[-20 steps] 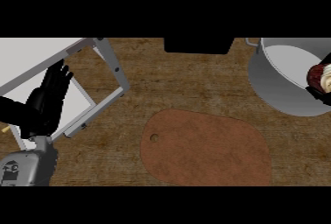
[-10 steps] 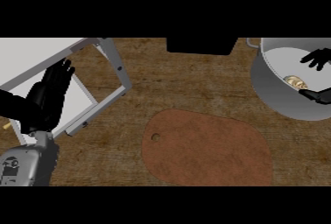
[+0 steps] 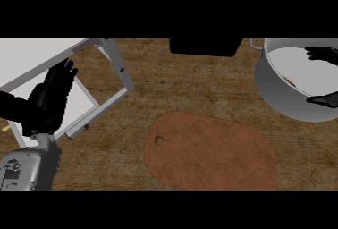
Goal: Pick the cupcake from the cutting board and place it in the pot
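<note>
Right robot hand [image 3: 322, 53] pulled rightward above pot [image 3: 277, 99], fingers spread, holding nothing.

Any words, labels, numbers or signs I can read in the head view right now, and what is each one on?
No readable text anywhere in this view.
The cutting board is plain brown, with no lettering.
The pot has a plain grey wall and no label.
The left forearm has small dark marks on its grey casing, too small to read.
</note>
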You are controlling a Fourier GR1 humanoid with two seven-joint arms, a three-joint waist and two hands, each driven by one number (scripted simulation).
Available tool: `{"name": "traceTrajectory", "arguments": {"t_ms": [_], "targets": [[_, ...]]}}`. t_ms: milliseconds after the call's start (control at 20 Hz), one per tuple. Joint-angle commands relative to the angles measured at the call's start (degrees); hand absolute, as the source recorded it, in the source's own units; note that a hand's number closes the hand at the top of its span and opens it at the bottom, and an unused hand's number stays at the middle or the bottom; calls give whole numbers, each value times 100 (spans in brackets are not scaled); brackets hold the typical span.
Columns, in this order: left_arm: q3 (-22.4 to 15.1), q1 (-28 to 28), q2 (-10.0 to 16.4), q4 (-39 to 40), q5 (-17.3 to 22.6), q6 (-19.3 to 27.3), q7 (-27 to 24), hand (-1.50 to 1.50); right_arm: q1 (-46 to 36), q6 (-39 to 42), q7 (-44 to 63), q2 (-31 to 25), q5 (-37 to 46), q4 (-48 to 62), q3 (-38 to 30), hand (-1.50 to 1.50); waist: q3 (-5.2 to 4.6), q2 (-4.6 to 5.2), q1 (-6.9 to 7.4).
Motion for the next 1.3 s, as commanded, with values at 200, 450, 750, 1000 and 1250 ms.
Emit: {"name": "traceTrajectory", "arguments": {"t_ms": [200,450,750,1000,1250], "targets": [[98,-61,66,59,8,-7,-73,0,-354,1532,22,-15,-1011,619,-886,-150,158,121,42],[45,47,39,-198,78,-40,95,0,-297,2064,193,-586,-1145,687,-1010,-150,170,116,93],[-6,-36,-69,8,56,-29,-62,0,-291,2514,430,-889,-1331,621,-1132,-150,185,195,81],[26,48,-18,-106,60,-34,-13,0,-52,2769,423,-1102,-1378,498,-1120,-150,199,184,91],[53,37,21,-120,21,-6,1,0,-7,2891,573,-1317,-1425,338,-1101,-150,209,200,115]]}}
